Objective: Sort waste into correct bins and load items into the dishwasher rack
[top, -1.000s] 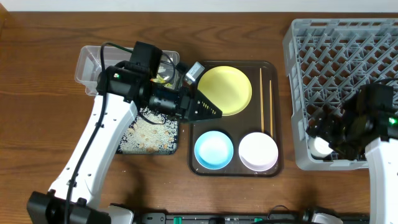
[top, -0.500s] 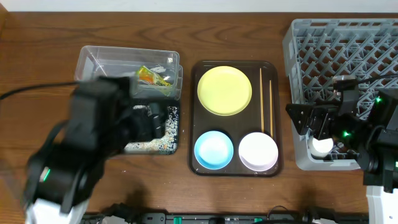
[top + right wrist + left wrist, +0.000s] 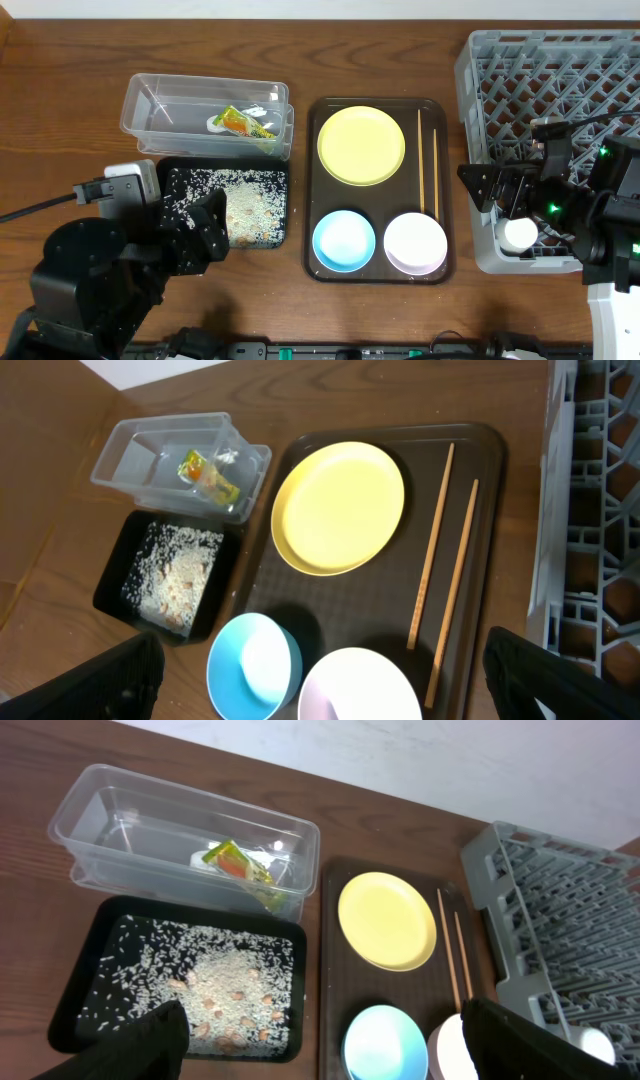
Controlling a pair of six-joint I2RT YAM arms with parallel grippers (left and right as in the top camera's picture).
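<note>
The wrapper (image 3: 243, 123) lies inside the clear tub (image 3: 160, 105). White rice grains (image 3: 245, 200) are spread over the black tray (image 3: 172, 180). On the brown serving tray sit the yellow plate (image 3: 361, 145), blue bowl (image 3: 344, 241), pinkish-white bowl (image 3: 415, 242) and chopsticks (image 3: 428, 160). The grey rack (image 3: 560, 90) stands at the right. My left gripper (image 3: 325, 1045) hangs open high over the black tray's near end, holding nothing. Also open and holding nothing, my right gripper (image 3: 330, 680) hovers above the rack's left side.
The dark brown serving tray (image 3: 312, 200) lies between the black tray and the rack. A white round object (image 3: 520, 235) sits at the rack's front-left corner, under my right arm. Bare wooden table (image 3: 60, 120) lies left of the tub.
My left arm drew back from over the tub and plate to the front left, and its jaws opened wider. The tub and wrapper are now uncovered. My right gripper widened and rose slightly.
</note>
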